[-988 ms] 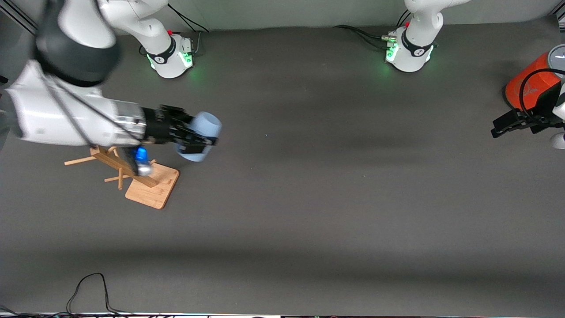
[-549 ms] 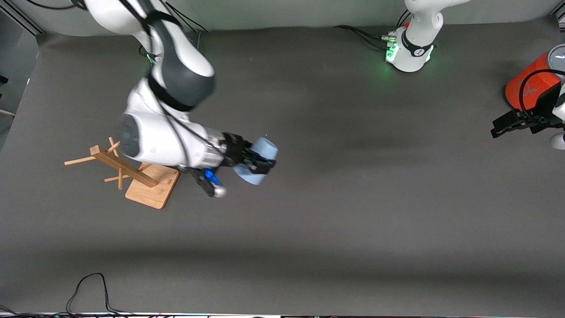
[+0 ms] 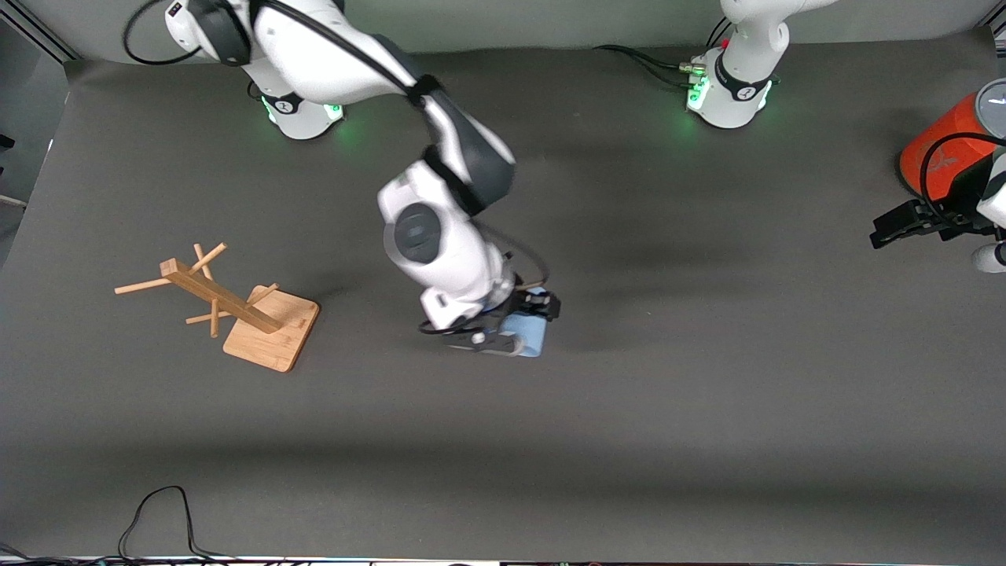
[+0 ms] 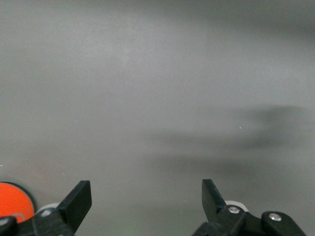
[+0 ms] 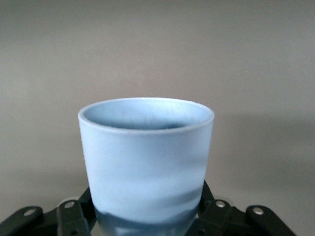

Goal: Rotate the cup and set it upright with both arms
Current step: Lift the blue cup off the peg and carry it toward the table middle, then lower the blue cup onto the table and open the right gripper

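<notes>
- I am watching the right arm reaching out from its base over the middle of the dark grey counter (image 3: 707, 409), with its elbow bent high above the surface.
- The right tool (image 3: 515, 326) is gripping the cup (image 3: 525, 334), its black fingers (image 5: 74, 216) pressed shut against the lower part of the pale blue body on either side.
- The cup is sitting in that grip over the middle of the counter, well apart from the wooden rack (image 3: 236, 306) toward the right arm's end; I cannot tell whether its base is touching the surface.
- In the right wrist view the cup (image 5: 146, 162) is filling the centre, its open mouth pointing away from the tool and its inside showing a darker blue shade.
- The left arm is waiting at its own end of the counter, with the left tool (image 3: 904, 224) hanging just beside the orange cylinder (image 3: 939, 145).
- The left tool (image 4: 146, 206) is standing wide open and gripping nothing; its two black fingers (image 4: 78, 201) are showing well apart over bare grey counter, with a slice of the orange cylinder (image 4: 15, 201) at the corner of that view.
- A black cable (image 3: 157, 511) is looping along the counter edge nearest the front camera.
</notes>
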{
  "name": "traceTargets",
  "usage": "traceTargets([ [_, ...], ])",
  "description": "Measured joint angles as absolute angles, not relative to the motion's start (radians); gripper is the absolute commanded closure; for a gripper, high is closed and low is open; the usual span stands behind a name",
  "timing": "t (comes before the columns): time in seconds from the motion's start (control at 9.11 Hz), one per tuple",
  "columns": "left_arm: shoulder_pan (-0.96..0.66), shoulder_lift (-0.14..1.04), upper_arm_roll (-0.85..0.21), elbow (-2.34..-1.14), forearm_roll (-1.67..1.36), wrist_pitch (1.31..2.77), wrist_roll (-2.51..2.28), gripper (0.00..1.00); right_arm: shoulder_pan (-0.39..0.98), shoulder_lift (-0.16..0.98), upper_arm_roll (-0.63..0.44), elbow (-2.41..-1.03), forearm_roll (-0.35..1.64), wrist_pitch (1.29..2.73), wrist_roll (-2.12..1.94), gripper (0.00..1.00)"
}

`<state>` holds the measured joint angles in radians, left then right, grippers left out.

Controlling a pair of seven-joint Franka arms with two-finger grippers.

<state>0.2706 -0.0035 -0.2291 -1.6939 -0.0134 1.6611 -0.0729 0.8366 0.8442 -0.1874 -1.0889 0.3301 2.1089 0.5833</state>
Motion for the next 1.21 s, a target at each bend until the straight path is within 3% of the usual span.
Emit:
traceTargets([
  [0.44, 0.271, -0.001, -0.237, -1.695, -0.013, 1.661, -0.073, 0.00, 0.964, 0.947, -0.187, -1.059, 0.026, 2.150, 0.219, 0.55],
  [0.66, 0.271, 0.002, -0.239, -1.696, -0.013, 1.661, -0.073, 0.00, 1.013, 0.991, -0.187, -1.059, -0.031, 2.171, 0.205, 0.55],
  [0.88, 0.269, 0.004, -0.242, -1.699, -0.014, 1.661, -0.073, 0.00, 1.031, 1.061, -0.188, -1.060, -0.039, 2.221, 0.204, 0.37],
  [0.99, 0.269, 0.007, -0.242, -1.703, -0.014, 1.662, -0.073, 0.00, 1.027, 1.089, -0.192, -1.062, -0.039, 2.238, 0.205, 0.00],
  [1.21, 0.269, 0.026, -0.242, -1.706, -0.042, 1.679, -0.073, 0.00, 1.024, 1.095, -0.193, -1.060, -0.039, 2.262, 0.229, 0.00],
])
